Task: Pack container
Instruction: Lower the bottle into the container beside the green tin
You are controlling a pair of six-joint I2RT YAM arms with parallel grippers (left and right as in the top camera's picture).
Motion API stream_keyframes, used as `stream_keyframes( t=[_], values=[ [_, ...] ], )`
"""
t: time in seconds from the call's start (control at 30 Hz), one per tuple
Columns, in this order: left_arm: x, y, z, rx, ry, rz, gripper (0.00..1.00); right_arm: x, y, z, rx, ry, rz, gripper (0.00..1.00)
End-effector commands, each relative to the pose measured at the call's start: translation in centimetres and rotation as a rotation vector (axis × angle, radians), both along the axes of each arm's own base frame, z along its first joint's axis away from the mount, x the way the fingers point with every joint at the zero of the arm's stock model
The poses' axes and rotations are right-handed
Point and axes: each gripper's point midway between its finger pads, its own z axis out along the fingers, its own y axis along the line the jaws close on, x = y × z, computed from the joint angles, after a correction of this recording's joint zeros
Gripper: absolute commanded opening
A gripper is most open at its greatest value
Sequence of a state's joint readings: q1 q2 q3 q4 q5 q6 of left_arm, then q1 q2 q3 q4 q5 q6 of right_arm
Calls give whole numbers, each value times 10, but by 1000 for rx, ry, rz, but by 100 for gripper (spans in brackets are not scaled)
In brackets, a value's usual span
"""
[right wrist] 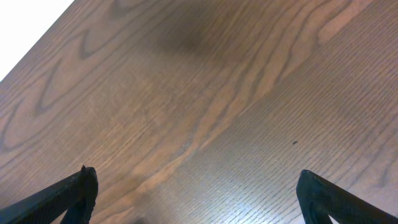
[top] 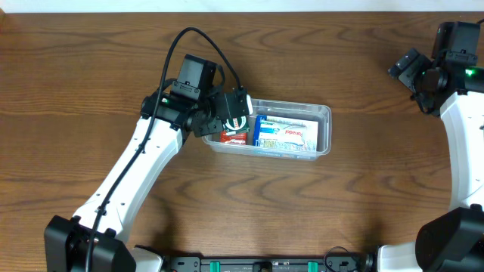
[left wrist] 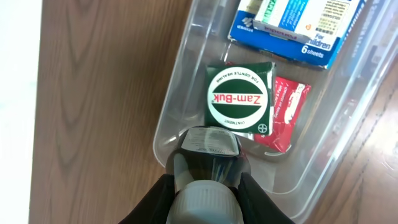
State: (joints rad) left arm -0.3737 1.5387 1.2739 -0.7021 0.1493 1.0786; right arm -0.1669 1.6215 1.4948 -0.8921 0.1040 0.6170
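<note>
The clear plastic container (top: 327, 128) lies at the table's middle. My left gripper (top: 234, 113) hovers over its left end, shut on a small dark bottle (left wrist: 208, 165) with a white ribbed cap, which points down at the container's end wall (left wrist: 180, 93). Inside lie a green Zam-Buk packet (left wrist: 238, 96), a red packet (left wrist: 283, 115) beside it, and a blue and white box (left wrist: 292, 25) further in. My right gripper (top: 412, 72) stands open far to the right, with only bare wood between its fingers (right wrist: 81, 186).
The wooden table (top: 91, 68) surrounds the container on all sides. The right arm's white links (top: 465, 151) run down the right edge. A pale strip (top: 242, 4) marks the table's far edge.
</note>
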Motion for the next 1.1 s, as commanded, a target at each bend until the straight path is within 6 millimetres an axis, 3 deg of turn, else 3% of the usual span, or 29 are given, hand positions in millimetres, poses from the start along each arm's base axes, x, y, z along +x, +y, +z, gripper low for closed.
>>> stream_keyframes(
  t=[0.0, 0.27, 1.07],
  values=[
    [-1, 1, 8, 5, -24, -14, 6, 0, -2, 1, -8, -1, 1, 99],
    [0, 1, 1, 13, -8, -12, 6, 0, -2, 1, -8, -1, 1, 99],
    [8, 15, -46, 136, 81, 27, 6, 0, -2, 1, -8, -1, 1, 99]
  ],
)
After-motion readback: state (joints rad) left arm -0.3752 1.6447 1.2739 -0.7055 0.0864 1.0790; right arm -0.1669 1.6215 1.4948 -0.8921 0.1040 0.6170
